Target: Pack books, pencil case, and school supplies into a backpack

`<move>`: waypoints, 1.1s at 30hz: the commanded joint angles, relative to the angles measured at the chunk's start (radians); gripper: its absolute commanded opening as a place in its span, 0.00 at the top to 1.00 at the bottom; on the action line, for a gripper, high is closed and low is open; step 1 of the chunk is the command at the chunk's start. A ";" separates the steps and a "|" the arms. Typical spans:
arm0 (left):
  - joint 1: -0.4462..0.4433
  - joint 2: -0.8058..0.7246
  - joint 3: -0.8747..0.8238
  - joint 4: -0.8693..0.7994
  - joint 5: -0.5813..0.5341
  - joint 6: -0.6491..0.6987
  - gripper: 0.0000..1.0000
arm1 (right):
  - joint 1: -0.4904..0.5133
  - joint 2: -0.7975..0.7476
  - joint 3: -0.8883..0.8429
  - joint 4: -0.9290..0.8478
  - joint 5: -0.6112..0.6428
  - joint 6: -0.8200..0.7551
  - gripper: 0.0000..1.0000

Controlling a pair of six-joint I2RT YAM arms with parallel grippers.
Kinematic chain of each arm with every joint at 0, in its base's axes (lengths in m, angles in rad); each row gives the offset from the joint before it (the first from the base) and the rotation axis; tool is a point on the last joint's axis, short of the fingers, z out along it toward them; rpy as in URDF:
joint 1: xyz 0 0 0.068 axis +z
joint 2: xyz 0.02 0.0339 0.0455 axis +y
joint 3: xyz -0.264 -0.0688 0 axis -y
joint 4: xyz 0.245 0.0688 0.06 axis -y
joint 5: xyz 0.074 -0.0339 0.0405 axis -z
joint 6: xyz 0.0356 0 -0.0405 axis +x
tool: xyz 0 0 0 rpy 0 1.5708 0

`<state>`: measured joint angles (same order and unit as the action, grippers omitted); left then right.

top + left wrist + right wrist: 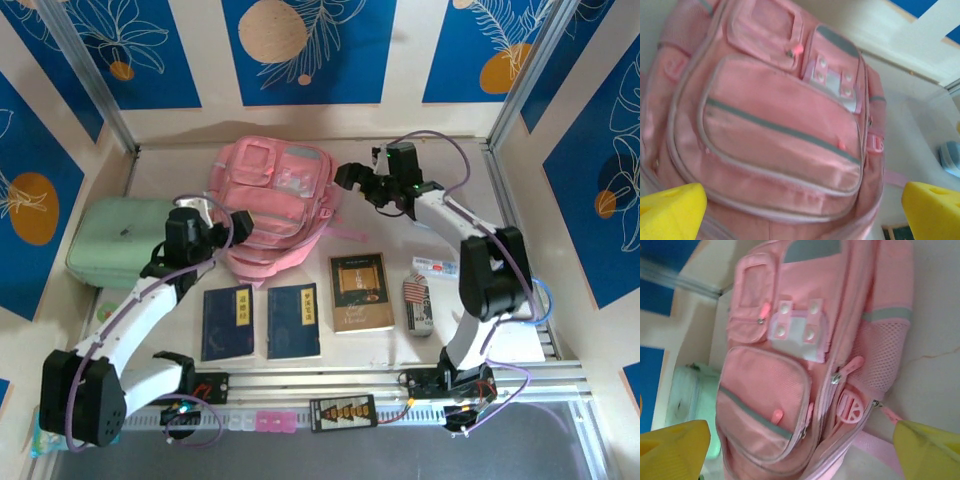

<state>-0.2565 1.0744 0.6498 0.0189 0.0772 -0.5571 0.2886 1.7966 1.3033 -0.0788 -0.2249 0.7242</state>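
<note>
**Room.** A cream-walled booth. The wall panels (305, 45) are deep blue, printed with white leaf outlines and tan-orange discs. Bare aluminium posts (95, 85) stand at the back corners.

**Surface.** A pale cream table top (560, 215) with a matte finish. An aluminium rail (400, 375) runs along the near edge and carries both arm bases.

**Backpack** (275, 205). Pink fabric, lying flat at rear centre with its front pockets and clear window patch facing up.

**Mint-green soft case** (115, 240). It lies just beside the backpack, on the left.

**Books.** All three lie flat with covers up, in a row on the near side of the backpack.
- The left blue book (228, 322) and right blue book (293, 320) sit side by side, apart.
- The brown book (360, 290) is to their right, set a little farther back.

**School supplies.** They lie right of the brown book.
- The striped pack (416, 291) sits against the grey-white oblong (421, 317).
- The white card (436, 266) is just behind them, near the right arm.

**Left gripper** (228, 222). It is at the backpack's near-left edge. Its yellow pads (670, 210) are spread wide with nothing in them.

**Right gripper** (358, 185). It is at the backpack's right side. Its pads (672, 445) stand well apart and are empty.
</note>
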 commanded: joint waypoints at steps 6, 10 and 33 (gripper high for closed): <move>-0.067 0.072 -0.027 -0.044 0.036 -0.168 0.00 | -0.006 0.309 0.322 -0.255 0.040 0.066 0.19; -0.068 0.188 0.014 0.003 0.090 -0.169 0.00 | -0.008 0.432 0.448 -0.287 0.036 0.051 0.32; -0.052 0.627 0.374 -0.041 0.088 -0.119 0.01 | -0.029 0.467 0.373 -0.193 -0.012 0.016 0.91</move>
<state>-0.3092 1.6577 0.9668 -0.0315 0.1123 -0.6983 0.2588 2.3409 1.7653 -0.2718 -0.1947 0.7361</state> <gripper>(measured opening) 0.993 0.097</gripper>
